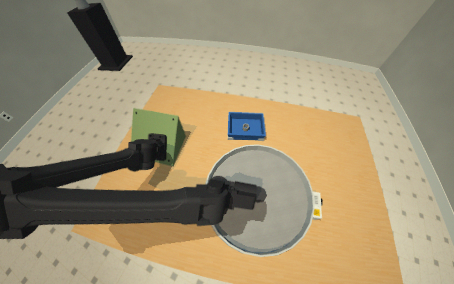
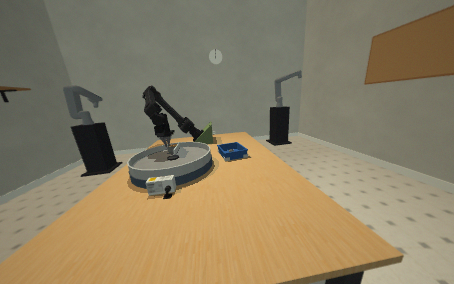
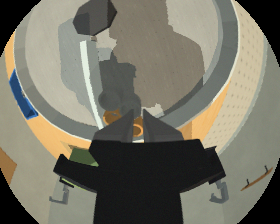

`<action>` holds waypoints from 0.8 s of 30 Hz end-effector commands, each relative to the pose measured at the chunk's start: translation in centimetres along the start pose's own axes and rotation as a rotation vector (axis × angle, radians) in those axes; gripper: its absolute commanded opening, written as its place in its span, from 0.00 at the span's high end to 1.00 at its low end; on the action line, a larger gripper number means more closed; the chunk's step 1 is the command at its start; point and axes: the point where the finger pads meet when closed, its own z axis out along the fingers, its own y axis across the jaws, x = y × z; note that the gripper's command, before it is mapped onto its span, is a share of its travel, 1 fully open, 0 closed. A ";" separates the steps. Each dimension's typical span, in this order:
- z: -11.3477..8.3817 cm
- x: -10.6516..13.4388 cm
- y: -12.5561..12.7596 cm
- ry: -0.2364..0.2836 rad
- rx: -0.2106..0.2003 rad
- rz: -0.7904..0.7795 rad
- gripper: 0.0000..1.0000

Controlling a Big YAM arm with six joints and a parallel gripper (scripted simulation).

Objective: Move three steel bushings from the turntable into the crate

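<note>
- Top: the gripper (image 1: 261,194) (image 2: 170,150) (image 3: 138,112) is over the turntable (image 1: 311,190) (image 2: 142,172) (image 3: 231,45); a steel bushing (image 1: 245,124) lies inside the blue crate (image 1: 230,126) (image 2: 233,154) (image 3: 22,96).
- Exterior: the fingers point down inside the turntable's rim, and the crate sits apart from it, near the green bracket (image 2: 206,135) (image 1: 154,125).
- Wrist: the fingertips stand close together with a narrow gap; two brownish rings show near them, one seen through the gap. Whether anything is clamped, I cannot tell.

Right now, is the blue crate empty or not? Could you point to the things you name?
Not empty: a small metal ring-shaped part (image 1: 246,127) sits inside the blue crate (image 1: 230,126) (image 2: 233,154), seen from above.
</note>
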 end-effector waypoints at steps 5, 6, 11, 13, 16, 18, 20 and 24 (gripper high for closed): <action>-0.8 -1.5 -0.9 -0.035 0.002 0.021 0.87; -0.8 -1.5 -0.9 -0.034 0.002 0.021 0.87; 1.2 -0.2 -0.2 0.006 0.002 -0.002 0.87; 1.6 -0.2 -0.2 0.006 0.002 -0.002 0.87; 0.3 -1.2 -0.3 -0.035 0.003 0.000 0.87; 0.0 -1.3 -0.6 -0.043 0.003 0.010 0.87; 0.0 -1.3 -0.6 -0.043 0.003 0.010 0.87; 0.3 -1.2 -0.6 -0.035 0.003 0.010 0.87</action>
